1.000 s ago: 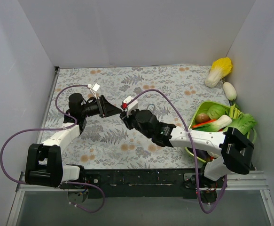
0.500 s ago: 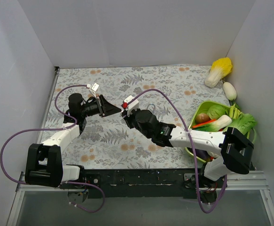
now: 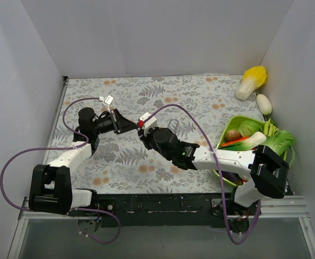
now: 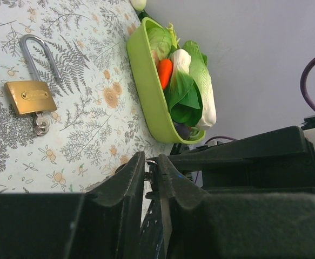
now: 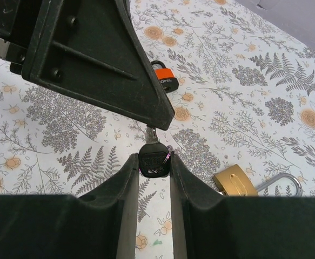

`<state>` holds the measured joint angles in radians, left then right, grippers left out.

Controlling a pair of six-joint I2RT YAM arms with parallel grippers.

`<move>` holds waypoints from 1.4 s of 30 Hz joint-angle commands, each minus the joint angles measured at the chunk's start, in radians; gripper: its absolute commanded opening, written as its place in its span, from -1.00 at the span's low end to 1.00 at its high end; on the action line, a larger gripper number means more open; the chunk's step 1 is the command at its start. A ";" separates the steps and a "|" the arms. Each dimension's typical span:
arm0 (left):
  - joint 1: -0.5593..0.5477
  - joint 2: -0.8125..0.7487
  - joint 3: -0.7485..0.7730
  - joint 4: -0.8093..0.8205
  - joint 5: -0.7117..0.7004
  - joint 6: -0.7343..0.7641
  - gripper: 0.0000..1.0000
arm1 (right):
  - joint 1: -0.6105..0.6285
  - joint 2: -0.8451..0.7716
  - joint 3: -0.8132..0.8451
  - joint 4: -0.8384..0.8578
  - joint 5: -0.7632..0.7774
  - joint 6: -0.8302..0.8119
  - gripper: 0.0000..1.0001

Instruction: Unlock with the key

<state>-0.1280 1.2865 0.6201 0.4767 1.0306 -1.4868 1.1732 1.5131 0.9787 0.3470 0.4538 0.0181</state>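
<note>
My right gripper [image 5: 153, 158] is shut on the black head of the key [image 5: 154, 164], whose metal blade points away toward my left gripper [image 4: 151, 159]. The left fingers stand almost together with the blade tip between them, still closing. Over the mat's middle, the left gripper [image 3: 132, 127] and the right gripper [image 3: 145, 131] meet tip to tip above the table. A brass padlock [image 4: 30, 97] with a steel shackle lies flat on the mat, with a small key bunch [image 4: 40, 124] at its base; the brass padlock [image 5: 234, 183] also shows under the right wrist. A small orange and black padlock [image 5: 165, 81] lies further off.
A green basket [image 3: 226, 131] of toy vegetables stands at the right, close to the right arm's elbow. A toy cabbage [image 3: 253, 81] and a white radish [image 3: 263, 103] lie at the far right by the wall. Purple cables loop over both arms. White walls enclose the mat.
The left jaws have narrowed from wide apart to nearly together around the key's blade. The right gripper has shifted slightly down.
</note>
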 commanded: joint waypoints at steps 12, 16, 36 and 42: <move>-0.001 -0.010 -0.013 0.036 0.002 -0.010 -1.00 | 0.008 0.006 0.043 0.024 0.054 -0.003 -0.97; -0.001 -0.019 -0.003 -0.004 -0.018 0.028 -1.00 | 0.006 -0.034 0.018 0.024 0.049 0.048 -0.60; -0.107 -0.075 -0.003 0.072 0.129 0.074 -1.00 | -0.316 -0.354 -0.150 -0.036 -0.877 0.263 0.34; -0.120 -0.088 -0.011 0.091 0.141 0.074 -1.00 | -0.317 -0.289 -0.144 -0.036 -0.954 0.289 0.28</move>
<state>-0.2386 1.2392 0.6155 0.5201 1.1351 -1.4132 0.8566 1.1957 0.7948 0.3031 -0.3878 0.2775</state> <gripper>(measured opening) 0.018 0.651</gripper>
